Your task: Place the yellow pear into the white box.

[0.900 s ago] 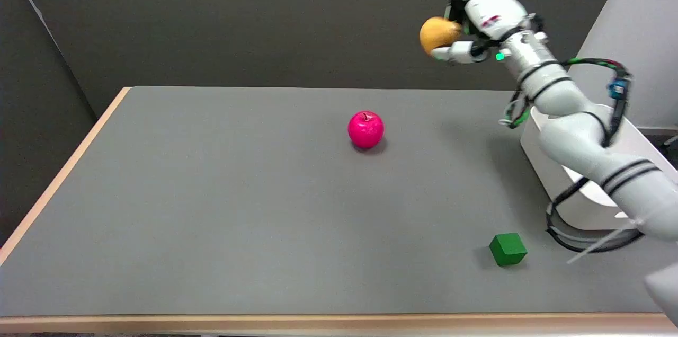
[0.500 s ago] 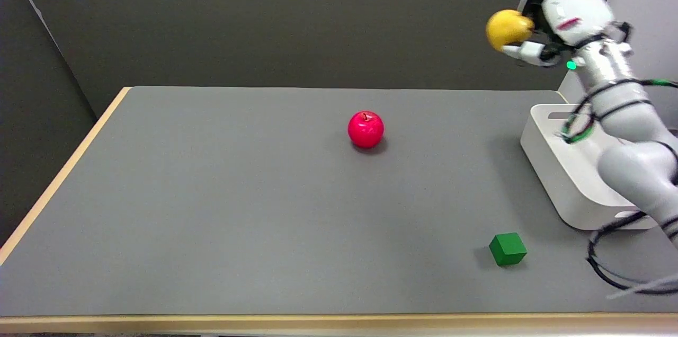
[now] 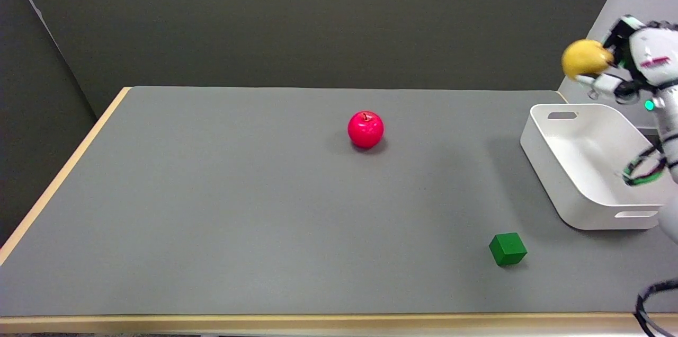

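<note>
The yellow pear (image 3: 582,58) is up in the air at the far right, gripped by my right hand (image 3: 630,64), whose fingers wrap around its right side. Below it stands the white box (image 3: 551,154), an open tub with handle slots at both ends, on the table's right edge. The pear hangs above the box's far end. Inside, the box shows only white walls and floor.
A red apple (image 3: 365,129) sits near the middle of the grey table (image 3: 238,210). A green cube (image 3: 507,248) lies toward the front, just left of the box. My right arm's cables (image 3: 643,167) hang over the box's right side.
My right hand has carried the pear to the right, from left of the box to above its far end. The arm no longer covers the box.
</note>
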Robot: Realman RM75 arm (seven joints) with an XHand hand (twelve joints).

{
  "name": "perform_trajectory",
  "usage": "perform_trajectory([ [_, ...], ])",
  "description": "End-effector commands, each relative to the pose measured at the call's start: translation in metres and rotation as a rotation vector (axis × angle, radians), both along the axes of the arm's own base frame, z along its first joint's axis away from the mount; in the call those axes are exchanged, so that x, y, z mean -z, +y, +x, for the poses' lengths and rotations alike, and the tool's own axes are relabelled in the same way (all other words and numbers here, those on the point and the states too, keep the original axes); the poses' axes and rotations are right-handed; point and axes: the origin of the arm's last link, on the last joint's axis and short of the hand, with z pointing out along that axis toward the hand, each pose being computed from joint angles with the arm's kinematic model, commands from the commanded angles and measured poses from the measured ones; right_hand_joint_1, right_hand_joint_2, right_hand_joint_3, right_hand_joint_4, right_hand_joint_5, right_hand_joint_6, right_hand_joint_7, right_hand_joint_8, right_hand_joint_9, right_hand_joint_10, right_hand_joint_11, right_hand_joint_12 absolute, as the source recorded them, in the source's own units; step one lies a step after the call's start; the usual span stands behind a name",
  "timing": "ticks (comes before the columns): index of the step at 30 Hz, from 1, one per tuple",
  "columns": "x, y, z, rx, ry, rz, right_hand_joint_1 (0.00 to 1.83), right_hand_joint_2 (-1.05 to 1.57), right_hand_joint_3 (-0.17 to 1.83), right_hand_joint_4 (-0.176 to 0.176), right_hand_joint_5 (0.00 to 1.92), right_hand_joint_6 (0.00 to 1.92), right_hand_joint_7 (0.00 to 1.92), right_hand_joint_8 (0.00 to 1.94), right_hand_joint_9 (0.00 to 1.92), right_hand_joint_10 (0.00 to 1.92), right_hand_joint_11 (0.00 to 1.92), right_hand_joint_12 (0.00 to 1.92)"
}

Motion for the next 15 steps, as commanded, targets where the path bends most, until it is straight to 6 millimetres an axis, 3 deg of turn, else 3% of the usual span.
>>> perform_trajectory([
  [1,-0.044,0.086,-0.053,0.067,-0.116,-0.216,1.18,1.04,0.45,-0.100,0.61,1.52,0.88,1.39,0.84,1.57,0.58,1.92],
  [7,-0.046,0.103,-0.086,0.134,-0.169,-0.252,1.18,1.02,0.48,-0.091,0.62,1.53,0.88,1.39,0.84,1.57,0.60,1.92],
  [15,-0.029,0.095,-0.097,0.139,-0.182,-0.197,1.18,1.01,0.49,-0.088,0.63,1.53,0.89,1.38,0.84,1.57,0.62,1.92],
])
